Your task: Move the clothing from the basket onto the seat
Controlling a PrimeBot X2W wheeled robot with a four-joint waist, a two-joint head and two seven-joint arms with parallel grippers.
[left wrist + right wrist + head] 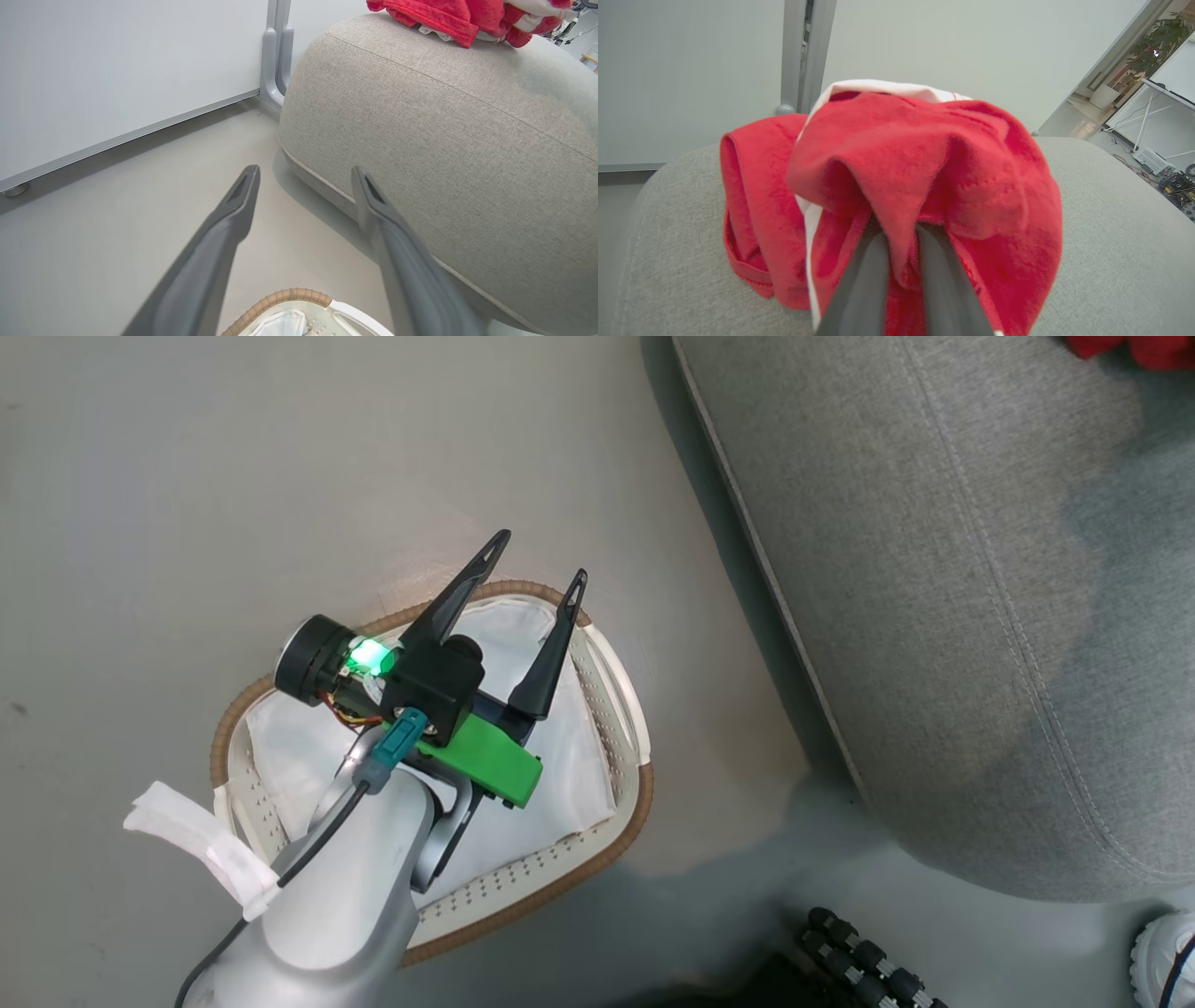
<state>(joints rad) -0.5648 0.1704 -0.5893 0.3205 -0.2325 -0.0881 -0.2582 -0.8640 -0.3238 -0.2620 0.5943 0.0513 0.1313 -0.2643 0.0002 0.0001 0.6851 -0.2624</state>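
My right gripper (901, 235) is clamped on a fold of the clothing (924, 154), which is heaped on the seat (1111, 233) right beneath it, so I judge that letting go comes next. My left gripper (541, 555), fingers spread and empty, hovers over the basket (642, 784), well apart from the red heap.

The left gripper (304, 172), its fingers spread wide with nothing between them, points across pale floor above the basket (285, 296) rim at bottom centre, while red clothing (444, 16) lies heaped on the grey seat (444, 140) at upper right.
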